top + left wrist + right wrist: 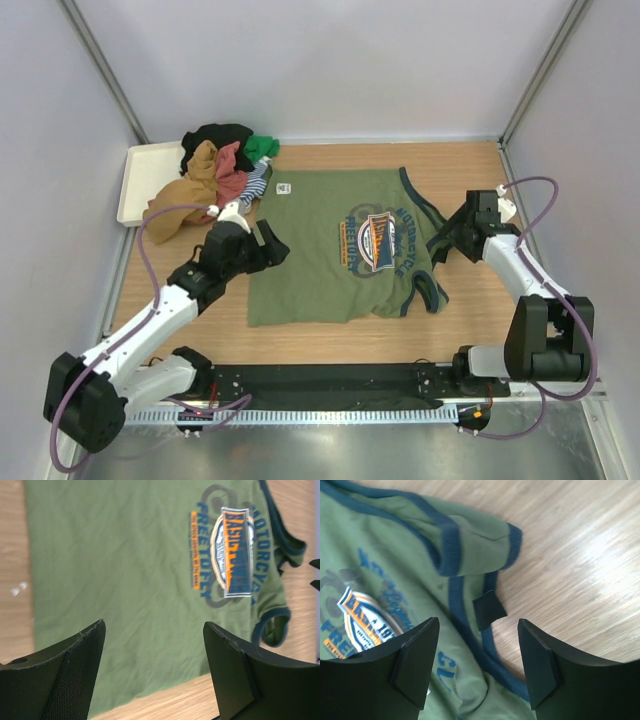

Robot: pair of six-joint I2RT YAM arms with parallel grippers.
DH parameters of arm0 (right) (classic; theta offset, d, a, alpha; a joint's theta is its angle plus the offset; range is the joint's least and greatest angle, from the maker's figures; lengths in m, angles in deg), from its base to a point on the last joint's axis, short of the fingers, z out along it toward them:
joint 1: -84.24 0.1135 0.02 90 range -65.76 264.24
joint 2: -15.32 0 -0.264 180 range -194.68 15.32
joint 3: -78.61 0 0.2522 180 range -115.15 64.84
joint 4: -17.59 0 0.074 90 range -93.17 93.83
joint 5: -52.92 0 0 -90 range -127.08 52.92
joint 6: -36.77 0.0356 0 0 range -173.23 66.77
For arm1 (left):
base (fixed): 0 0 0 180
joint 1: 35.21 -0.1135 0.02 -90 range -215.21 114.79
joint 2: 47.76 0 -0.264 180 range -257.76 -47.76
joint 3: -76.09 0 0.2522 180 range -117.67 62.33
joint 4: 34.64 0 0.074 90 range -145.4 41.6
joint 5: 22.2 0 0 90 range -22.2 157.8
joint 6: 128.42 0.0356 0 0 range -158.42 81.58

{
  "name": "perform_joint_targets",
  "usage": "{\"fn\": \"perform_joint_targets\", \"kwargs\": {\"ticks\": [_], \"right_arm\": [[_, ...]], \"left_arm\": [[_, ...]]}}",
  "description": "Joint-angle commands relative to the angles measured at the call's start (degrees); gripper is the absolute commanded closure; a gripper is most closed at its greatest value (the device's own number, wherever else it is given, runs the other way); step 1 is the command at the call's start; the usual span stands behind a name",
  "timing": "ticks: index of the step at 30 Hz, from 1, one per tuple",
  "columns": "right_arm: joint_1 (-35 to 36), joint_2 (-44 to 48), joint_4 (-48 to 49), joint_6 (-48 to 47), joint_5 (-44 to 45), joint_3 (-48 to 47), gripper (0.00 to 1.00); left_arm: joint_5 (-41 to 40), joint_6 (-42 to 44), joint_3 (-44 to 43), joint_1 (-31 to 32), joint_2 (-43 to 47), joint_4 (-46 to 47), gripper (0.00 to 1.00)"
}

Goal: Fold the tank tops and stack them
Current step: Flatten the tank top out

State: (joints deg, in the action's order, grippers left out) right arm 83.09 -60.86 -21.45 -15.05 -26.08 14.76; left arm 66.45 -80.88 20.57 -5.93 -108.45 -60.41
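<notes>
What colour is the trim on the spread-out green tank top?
Navy blue trim, clearest in the right wrist view.

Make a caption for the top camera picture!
Olive green, navy-trimmed cloth tank top spread on wooden table; colourful cloth tops heaped far left.

The tank top (300, 262) is olive green with navy trim and an orange-and-blue chest print.

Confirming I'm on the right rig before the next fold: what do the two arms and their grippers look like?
Both the left arm and right arm have white links with black joint housings, and a thin purple cable loops along each. The left gripper and right gripper are matte black, each with two broad wedge-shaped fingers.
</notes>
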Motion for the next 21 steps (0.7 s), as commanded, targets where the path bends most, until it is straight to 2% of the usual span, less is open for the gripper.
{"fn": "perform_joint_targets", "kwargs": {"ticks": [1, 6, 7, 8, 9, 12, 13, 17, 21], "right_arm": [[-2.4, -1.2, 6.2, 3.6, -0.6, 1.3, 0.30], [-5.3, -12.0, 10.2, 4.6, -1.9, -3.2, 0.35], [-5.4, -13.5, 10.1, 4.9, -1.8, -5.4, 0.43], [-5.5, -14.9, 9.3, 4.7, -0.7, -6.8, 0.57], [-5.6, -17.4, 8.7, 4.9, 0.3, -7.9, 0.76], [-6.7, -19.4, 8.2, 6.1, 3.1, -10.6, 0.96], [-7.0, -20.1, 8.8, 6.3, 3.6, -12.0, 0.99], [-8.3, -24.0, 8.6, 5.6, 5.1, -18.5, 0.99], [-8.7, -32.1, 4.6, 5.2, 7.4, -32.0, 0.99]], "left_arm": [[-3.9, 0.4, 4.1, -0.1, 6.8, 1.5, 0.20], [-5.4, 2.2, 7.0, -0.1, 8.7, 1.6, 0.19], [-5.6, 2.6, 7.3, -0.1, 8.7, 1.6, 0.19], [-5.7, 2.6, 7.5, -0.1, 8.5, 1.6, 0.19], [-5.6, 2.7, 7.7, -0.1, 8.2, 1.6, 0.19], [-5.5, 2.9, 8.6, -0.1, 7.2, 1.4, 0.19], [-5.7, 3.1, 8.9, -0.1, 6.9, 1.4, 0.19], [-6.0, 2.9, 9.9, -0.4, 3.5, 2.2, 0.18], [-1.0, 1.4, 9.6, -4.4, -4.4, 2.5, 0.19]]}}
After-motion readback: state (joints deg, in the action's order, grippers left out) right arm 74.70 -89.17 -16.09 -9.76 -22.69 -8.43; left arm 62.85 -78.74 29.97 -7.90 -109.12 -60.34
